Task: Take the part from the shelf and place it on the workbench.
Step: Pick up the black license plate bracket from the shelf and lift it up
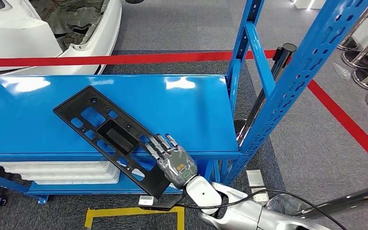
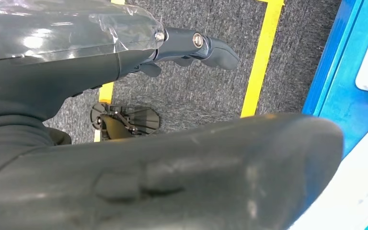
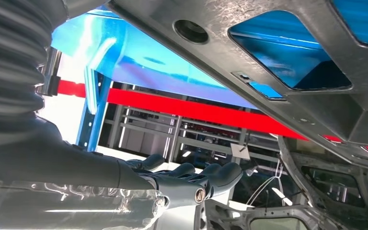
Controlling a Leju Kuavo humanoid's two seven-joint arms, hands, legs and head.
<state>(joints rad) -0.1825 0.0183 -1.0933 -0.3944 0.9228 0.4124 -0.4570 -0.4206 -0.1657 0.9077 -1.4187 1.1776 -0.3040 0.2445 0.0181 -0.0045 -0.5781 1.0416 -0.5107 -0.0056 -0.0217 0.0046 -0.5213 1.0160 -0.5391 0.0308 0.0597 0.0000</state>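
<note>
The right robot hand (image 1: pixel 173 158) is grey with dark segmented fingers and a green-and-orange marking, on a white wrist, silver arm and thin black cable

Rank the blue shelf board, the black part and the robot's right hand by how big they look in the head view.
1. Blue shelf board, widest by far.
2. Black part, lying diagonally on the shelf board.
3. Right hand, smallest, though it sits nearer the camera, over the part's near end.

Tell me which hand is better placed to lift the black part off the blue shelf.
Right. The right hand is already on the black part at the shelf edge; the left hand hangs over the floor.
</note>
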